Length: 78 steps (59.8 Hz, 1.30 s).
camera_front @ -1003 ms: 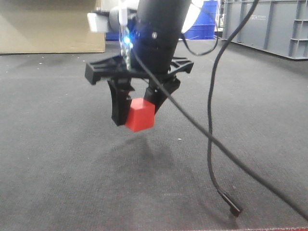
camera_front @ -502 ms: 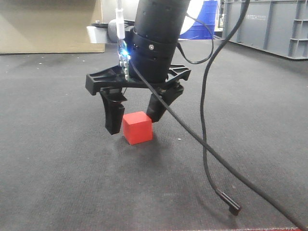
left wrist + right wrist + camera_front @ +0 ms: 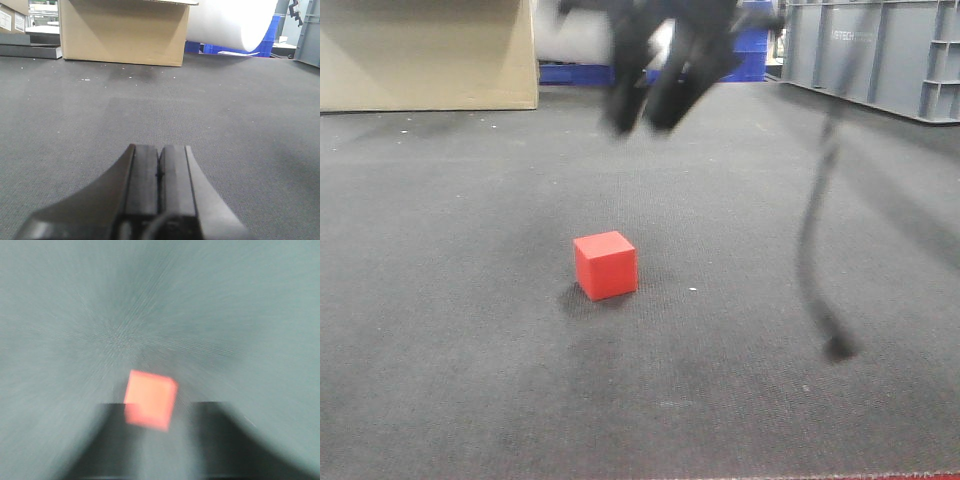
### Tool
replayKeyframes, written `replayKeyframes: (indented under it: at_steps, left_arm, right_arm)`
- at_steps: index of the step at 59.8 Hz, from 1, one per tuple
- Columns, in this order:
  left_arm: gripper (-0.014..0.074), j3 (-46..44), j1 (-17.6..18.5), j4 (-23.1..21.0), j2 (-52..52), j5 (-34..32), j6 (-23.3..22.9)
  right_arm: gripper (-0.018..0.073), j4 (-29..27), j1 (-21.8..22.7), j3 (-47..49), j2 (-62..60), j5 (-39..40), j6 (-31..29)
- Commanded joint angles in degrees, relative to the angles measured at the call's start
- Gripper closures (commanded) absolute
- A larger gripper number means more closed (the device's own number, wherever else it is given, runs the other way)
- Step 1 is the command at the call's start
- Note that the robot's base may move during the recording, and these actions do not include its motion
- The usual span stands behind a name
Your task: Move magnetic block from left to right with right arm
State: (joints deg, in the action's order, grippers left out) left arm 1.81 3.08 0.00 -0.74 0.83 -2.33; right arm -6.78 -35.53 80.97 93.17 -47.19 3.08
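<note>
The magnetic block [image 3: 605, 264] sits flat on the dark grey carpet [image 3: 440, 330], upright on 1 face, with nothing touching it. In the right wrist view the same red cube [image 3: 150, 399] shows below the camera, blurred, lying between the 2 dark finger shapes at the bottom of the frame but apart from both.

The right arm's gripper [image 3: 655, 85] hangs well above the block in the front view, smeared by motion blur. Its 2 dark fingers [image 3: 625, 95] read as spread with a gap between them, and they hold nothing. A black cable [image 3: 817, 235] trails down to the right of the block, its end just above the carpet.

The left gripper [image 3: 159, 172] is held level well above the carpet in its own wrist view, its 2 pads pressed together and empty.

Further out, a cardboard box [image 3: 425, 55] stands at the back left, blue crates [image 3: 740, 45] behind the arm, and a grey crate [image 3: 880, 55] at the back right.

As a judgement: the block rests free with the claw open and clear above it, so the placing looks done. Whether this spot counts as the right side cannot be confirmed from these views. What seems left is only for the right arm to pull away to rest.
</note>
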Motion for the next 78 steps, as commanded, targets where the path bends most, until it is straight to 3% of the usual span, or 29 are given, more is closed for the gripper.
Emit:
replayKeyframes:
  at_steps: [1, 26, 39, 56, 78]
  left_arm:
    - [0.0713, 0.5, -0.1, 0.0, -0.8, -5.2, -0.4]
    - [0.0713, 0.5, -0.1, 0.0, -0.8, -5.2, -0.4]
    - [0.0713, 0.5, -0.1, 0.0, -0.8, -5.2, -0.4]
    - [0.0713, 0.5, -0.1, 0.0, -0.8, -5.2, -0.4]
    - [0.0713, 0.5, -0.1, 0.0, -0.8, -5.2, -0.4]
  right_arm:
    - [0.0459, 0.1, 0.9, -4.1, -10.1, 5.2, 0.2]
    - [0.0483, 0.2, 1.1, -38.5, -48.5, 27.7, 0.2]
    - [0.0483, 0.7, 1.1, -51.7, -66.7, 38.1, 0.2]
    - [0.0483, 0.7, 1.1, -58.2, -81.4, 36.6, 0.2]
    - [0.0483, 0.8, 1.1, -58.7, -82.4, 36.3, 0.2]
